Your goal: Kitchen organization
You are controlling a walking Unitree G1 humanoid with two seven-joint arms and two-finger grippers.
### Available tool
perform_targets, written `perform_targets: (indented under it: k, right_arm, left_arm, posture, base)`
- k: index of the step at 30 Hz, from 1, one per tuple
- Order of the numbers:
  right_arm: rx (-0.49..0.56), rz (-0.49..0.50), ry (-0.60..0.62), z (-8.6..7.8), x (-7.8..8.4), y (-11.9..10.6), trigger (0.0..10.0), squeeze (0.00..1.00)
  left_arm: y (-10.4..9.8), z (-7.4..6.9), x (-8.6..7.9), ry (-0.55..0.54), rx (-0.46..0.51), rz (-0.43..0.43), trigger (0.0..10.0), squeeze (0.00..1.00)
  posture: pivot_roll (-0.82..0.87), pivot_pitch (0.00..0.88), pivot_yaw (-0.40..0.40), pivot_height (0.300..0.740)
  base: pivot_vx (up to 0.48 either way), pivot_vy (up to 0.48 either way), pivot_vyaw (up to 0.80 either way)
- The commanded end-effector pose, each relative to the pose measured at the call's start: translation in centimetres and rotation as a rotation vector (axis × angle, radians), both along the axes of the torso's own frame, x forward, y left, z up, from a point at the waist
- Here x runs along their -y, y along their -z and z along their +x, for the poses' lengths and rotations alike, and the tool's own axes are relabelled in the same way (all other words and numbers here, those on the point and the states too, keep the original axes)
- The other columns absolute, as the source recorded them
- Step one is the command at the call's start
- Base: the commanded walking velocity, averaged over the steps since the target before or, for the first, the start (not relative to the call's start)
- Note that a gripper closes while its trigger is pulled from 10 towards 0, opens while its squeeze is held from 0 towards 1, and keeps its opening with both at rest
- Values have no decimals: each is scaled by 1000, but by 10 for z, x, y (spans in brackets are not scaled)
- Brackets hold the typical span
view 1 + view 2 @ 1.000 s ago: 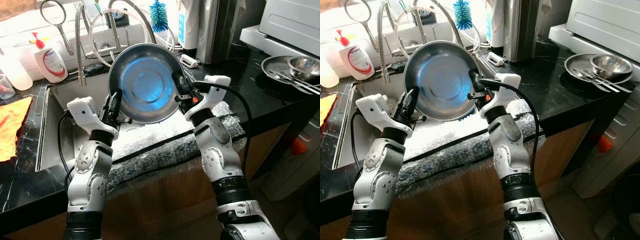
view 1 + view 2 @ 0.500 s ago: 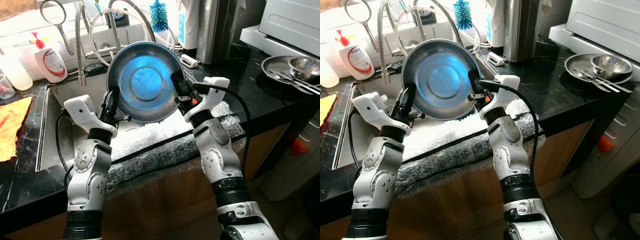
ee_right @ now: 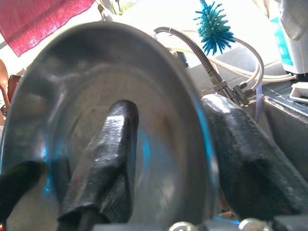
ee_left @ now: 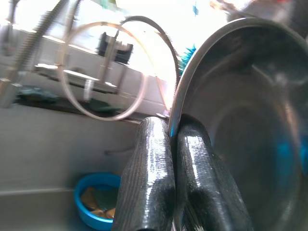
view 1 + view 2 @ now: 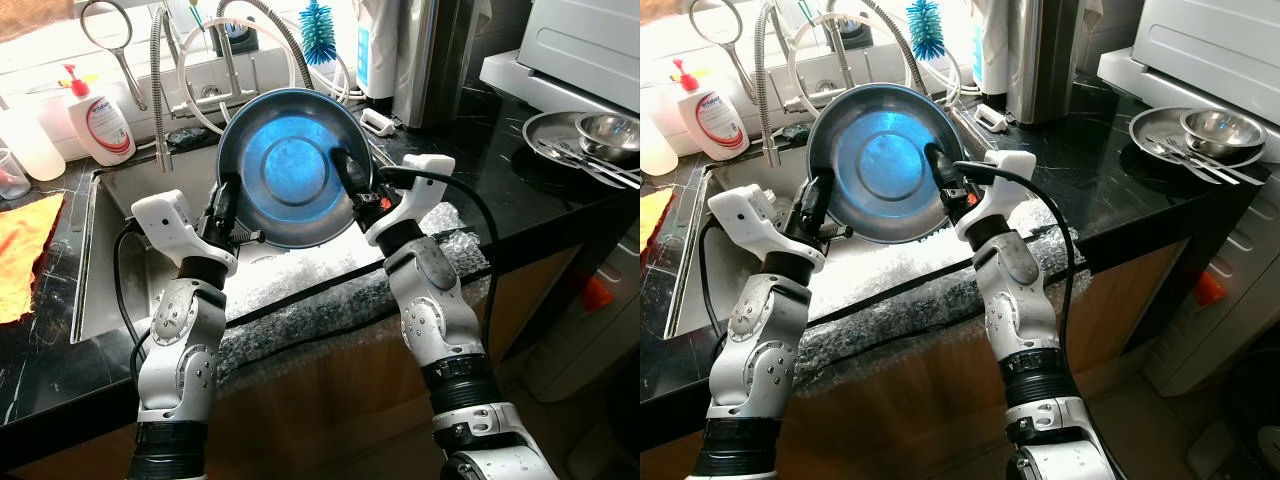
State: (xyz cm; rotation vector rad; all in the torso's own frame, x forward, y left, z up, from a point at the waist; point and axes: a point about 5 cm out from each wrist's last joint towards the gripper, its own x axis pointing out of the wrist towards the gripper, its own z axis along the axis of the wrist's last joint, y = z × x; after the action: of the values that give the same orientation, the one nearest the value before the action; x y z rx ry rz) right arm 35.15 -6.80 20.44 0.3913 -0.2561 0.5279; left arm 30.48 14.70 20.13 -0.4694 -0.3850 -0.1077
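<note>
Steel basin (image 5: 290, 165): held up on edge over the sink (image 5: 120, 260), hollow side facing the head camera.
Left gripper (image 5: 226, 198): fingers (image 4: 149, 178) pinched on the basin's left rim — one on each face.
Right gripper (image 5: 354, 178): fingers (image 3: 103, 159) grasping the right rim — one inside the hollow, one behind it.
Behind the fingers: faucet hoses (image 5: 200, 60) and a blue brush (image 5: 318, 30), near the basin's top edge.
Open room: black tabletop (image 5: 470, 150) to the right, up to a plate with a small bowl (image 5: 585, 135).
</note>
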Motion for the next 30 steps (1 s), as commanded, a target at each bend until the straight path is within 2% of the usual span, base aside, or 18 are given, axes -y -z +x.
perform_targets:
  k: [1,2,3,4,6,7,10,11,12,13,15,16,20,22,28,30]
  right_arm:
    - [29,-6,-18,-3,-6,-8,10000,1000]
    - [27,-6,-16,-2,-6,-8,10000,1000]
    - [25,-4,-15,-2,-6,-8,10000,792]
    - [24,-4,-14,-2,-6,-8,10000,714]
    - [23,-6,-12,-2,-7,-8,10000,698]
    - [23,-9,-9,-2,-7,-8,10000,8]
    - [20,-15,8,-1,-6,-7,10000,0]
    - [19,-16,20,0,-5,-7,10000,0]
    - [22,-20,29,0,-4,-8,10000,0]
    - [53,-46,77,0,0,-10,10000,0]
    - [119,-118,143,-2,6,-15,10000,0]
    - [172,-182,187,-5,11,-19,10000,0]
    - [203,-196,241,-11,22,-23,10000,0]
    - [223,-234,280,-17,30,-24,10000,0]
    - [219,-315,350,-30,45,-11,10000,0]
    - [186,-338,367,-34,49,0,10000,0]
  left_arm:
    - [-7,1,-14,-81,27,-35,0,0]
    - [-7,1,-16,-89,28,-46,0,0]
    - [-8,1,-18,-102,29,-59,0,0]
    - [-8,1,-21,-120,30,-68,0,0]
    - [-9,0,-26,-149,33,-80,0,0]
    - [-9,0,-27,-156,34,-89,0,0]
    - [-9,0,-31,-194,35,-95,0,0]
    - [-10,0,-34,-236,36,-58,2275,0]
    - [-11,0,-34,-253,37,-38,3098,0]
    - [-12,0,-35,-278,40,-4,10000,0]
    - [-12,0,-36,-292,44,34,10000,0]
    - [-11,0,-39,-312,42,80,10000,0]
    - [-9,1,-42,-344,34,178,10000,0]
    - [-5,1,-46,-356,21,228,10000,0]
    - [2,7,-50,-361,-18,315,10000,0]
    - [5,10,-50,-357,-32,339,10000,0]
  posture:
    - [-159,0,103,740]
    - [-159,0,103,740]
    - [-159,0,102,740]
    - [-159,0,102,740]
    - [-159,0,102,740]
    - [-159,0,102,740]
    - [-161,0,103,740]
    - [-162,0,101,740]
    - [-162,0,101,740]
    - [-162,0,101,740]
    - [-161,0,100,740]
    - [-165,0,100,740]
    - [-168,0,100,740]
    - [-174,0,103,740]
    - [-189,0,110,740]
    - [-192,0,115,740]
  base:
    - [0,0,0]
    - [0,0,0]
    - [0,0,0]
    - [0,0,0]
    - [0,0,0]
    - [0,0,0]
    - [0,0,0]
    - [0,0,0]
    - [0,0,0]
    - [0,0,0]
    - [0,0,0]
    - [0,0,0]
    - [0,0,0]
    - [0,0,0]
    - [0,0,0]
    - [0,0,0]
